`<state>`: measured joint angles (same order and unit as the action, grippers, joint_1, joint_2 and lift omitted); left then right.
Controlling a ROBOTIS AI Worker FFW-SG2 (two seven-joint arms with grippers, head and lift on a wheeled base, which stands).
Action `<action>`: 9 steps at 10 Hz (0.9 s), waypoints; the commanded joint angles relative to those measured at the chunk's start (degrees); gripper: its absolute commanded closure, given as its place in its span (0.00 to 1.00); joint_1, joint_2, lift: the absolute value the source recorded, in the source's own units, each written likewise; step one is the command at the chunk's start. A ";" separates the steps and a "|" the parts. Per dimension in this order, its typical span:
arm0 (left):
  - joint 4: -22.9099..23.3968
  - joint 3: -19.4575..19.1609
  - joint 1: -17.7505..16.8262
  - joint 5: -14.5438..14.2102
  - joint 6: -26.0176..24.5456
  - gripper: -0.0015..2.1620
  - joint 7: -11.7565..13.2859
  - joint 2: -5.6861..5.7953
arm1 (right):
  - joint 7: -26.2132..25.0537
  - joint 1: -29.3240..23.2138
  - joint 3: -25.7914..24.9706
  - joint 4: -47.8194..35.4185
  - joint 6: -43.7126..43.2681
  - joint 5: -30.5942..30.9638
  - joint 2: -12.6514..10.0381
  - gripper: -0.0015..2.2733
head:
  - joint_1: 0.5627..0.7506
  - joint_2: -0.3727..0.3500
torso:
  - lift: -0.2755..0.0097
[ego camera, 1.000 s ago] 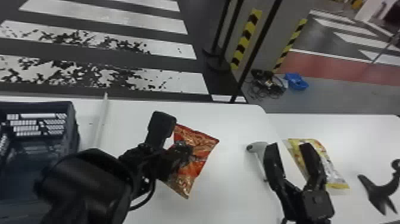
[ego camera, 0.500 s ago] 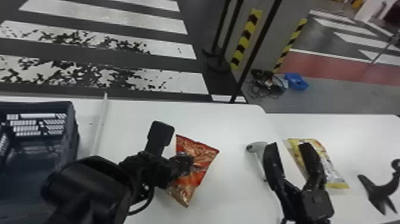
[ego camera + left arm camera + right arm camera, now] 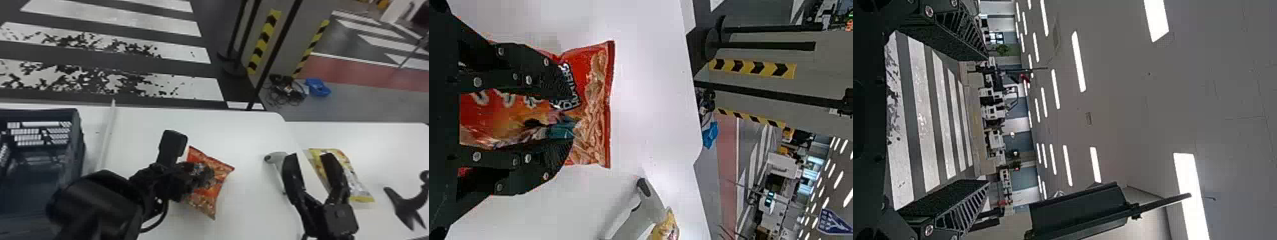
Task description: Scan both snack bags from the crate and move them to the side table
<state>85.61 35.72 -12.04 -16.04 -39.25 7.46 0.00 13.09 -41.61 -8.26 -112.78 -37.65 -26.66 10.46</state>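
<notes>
One bag is on the move — the red bag [image 3: 204,205], squeezed between the part-closed fingers of the left gripper [image 3: 570,117]. Over the last second it has dropped lower in the head view along with that gripper, and its bottom corner has swung toward the robot's right. I take that as being turned ready for scanning; whether its code has been read, I can't tell. It is over the worktable [image 3: 153,118], between the crate [image 3: 79,143] at the left end and the scanner [image 3: 277,158] near the right edge. The yellow bag [image 3: 357,185] lies by the side table's [image 3: 395,143] left edge, so only the red one seems left to deliver. The right gripper [image 3: 310,155] waits in front of it, fingers spread — nothing between them.
</notes>
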 commanded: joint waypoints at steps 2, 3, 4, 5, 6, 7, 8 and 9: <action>2.89 0.05 1.41 -0.22 -0.79 0.02 0.01 -0.15 | 0.00 -0.57 0.00 -0.25 -0.53 -0.05 0.00 0.05 | 0.70 0.03 | 0.63; 5.53 0.05 2.11 0.75 -2.55 0.02 -0.52 -0.15 | 0.00 -0.66 -0.09 -0.33 -0.70 0.03 0.00 0.05 | 0.70 0.03 | 0.63; 8.17 -0.74 2.90 1.89 -4.66 0.02 -0.78 -0.15 | 0.00 -0.75 -0.09 -0.33 -1.23 -0.05 0.00 0.05 | 0.70 0.03 | 0.63; 11.68 -2.14 3.96 2.06 -6.42 0.02 -1.05 -0.15 | 0.00 -0.75 -0.09 -0.33 -1.41 0.03 0.00 0.05 | 0.70 0.03 | 0.63; 16.34 -3.72 5.45 3.56 -9.41 0.02 -1.22 -0.15 | 0.00 -0.66 -0.18 -0.33 -1.23 -0.05 0.00 0.05 | 0.70 0.03 | 0.63; 21.35 -6.10 6.95 3.47 -10.46 0.02 -1.22 -0.15 | 0.00 -0.66 -0.70 -0.33 -1.23 0.03 0.09 0.05 | 0.70 0.03 | 0.63; 27.33 -9.09 9.76 3.38 -10.29 0.02 -1.84 -0.15 | 0.00 -0.57 -0.70 -0.25 -1.05 0.12 0.18 0.05 | 0.70 0.03 | 0.63; 32.86 -9.61 11.96 5.58 -10.81 0.05 -4.12 -0.15 | -0.70 -0.22 -0.44 0.02 0.00 1.70 0.00 0.05 | 0.70 0.03 | 0.63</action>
<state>114.84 26.74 -1.59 -11.64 -49.77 3.60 0.01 12.63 -42.05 -8.85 -112.91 -38.15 -25.86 10.56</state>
